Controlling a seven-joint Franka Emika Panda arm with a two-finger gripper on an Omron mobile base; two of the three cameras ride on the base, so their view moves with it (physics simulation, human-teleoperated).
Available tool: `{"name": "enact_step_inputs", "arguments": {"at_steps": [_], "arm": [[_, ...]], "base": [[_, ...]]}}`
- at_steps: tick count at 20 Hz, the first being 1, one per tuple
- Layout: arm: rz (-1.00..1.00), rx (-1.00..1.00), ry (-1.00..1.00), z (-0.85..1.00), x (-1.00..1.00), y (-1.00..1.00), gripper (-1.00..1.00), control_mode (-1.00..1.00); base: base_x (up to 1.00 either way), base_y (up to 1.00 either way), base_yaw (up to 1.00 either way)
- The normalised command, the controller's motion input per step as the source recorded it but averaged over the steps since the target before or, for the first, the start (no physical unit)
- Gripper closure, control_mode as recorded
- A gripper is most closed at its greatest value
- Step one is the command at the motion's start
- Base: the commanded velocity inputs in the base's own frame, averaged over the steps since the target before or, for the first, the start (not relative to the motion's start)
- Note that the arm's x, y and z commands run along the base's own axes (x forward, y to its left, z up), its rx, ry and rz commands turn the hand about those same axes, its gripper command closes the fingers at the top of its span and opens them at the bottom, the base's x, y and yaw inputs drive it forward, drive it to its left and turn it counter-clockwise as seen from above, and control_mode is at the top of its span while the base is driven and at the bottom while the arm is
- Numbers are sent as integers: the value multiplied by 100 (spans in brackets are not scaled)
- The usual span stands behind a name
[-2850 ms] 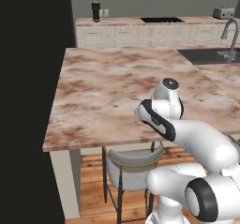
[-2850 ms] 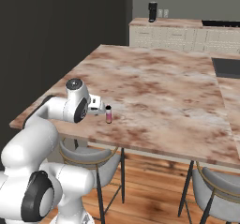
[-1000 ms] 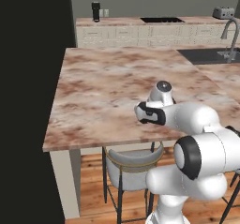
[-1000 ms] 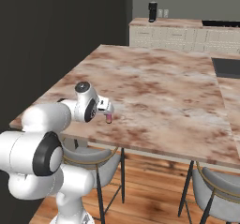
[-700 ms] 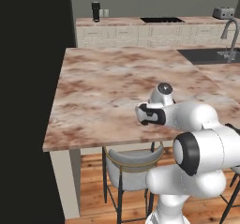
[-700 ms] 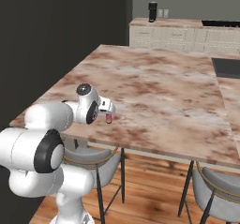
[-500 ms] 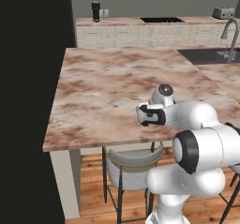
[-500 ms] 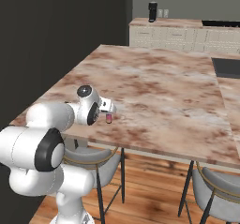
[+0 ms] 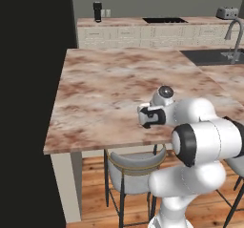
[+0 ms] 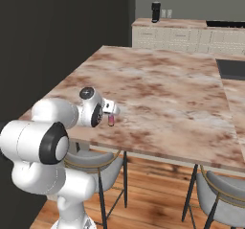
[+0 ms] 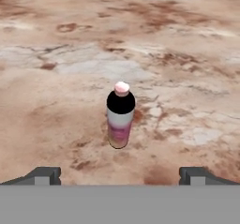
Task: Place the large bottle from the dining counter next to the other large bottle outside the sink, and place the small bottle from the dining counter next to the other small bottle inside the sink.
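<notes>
Lowered and reached forward, away from the bench (image 9: 95, 93) edge since the earlier frame. Hand (image 11: 120, 175) spread wide, nothing pinched. Straight ahead, centred between the fingertips (image 11: 44, 175) but not yet between them: small bottle (image 11: 120, 115), upright on the bench. Step in hand, probably: approach for pickup. Next: push forward around the bottle, then close. Sink (image 9: 209, 56) far beyond.

Arm folded low, wrist level; hand (image 11: 120, 175) pointing forward, fingers spread wide, nothing between them.
</notes>
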Motion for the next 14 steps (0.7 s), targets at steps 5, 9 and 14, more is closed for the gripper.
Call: {"name": "enact_step_inputs", "arguments": {"at_steps": [5, 9, 14], "arm": [[-4, 0, 0, 0, 22, 0, -100, -100], [-3, 1, 0, 0, 18, 0, -100, -100], [-2, 0, 0, -3, 18, 0, -100, -100]], "base": [[0, 0, 0], [0, 0, 0], [0, 0, 0]]}}
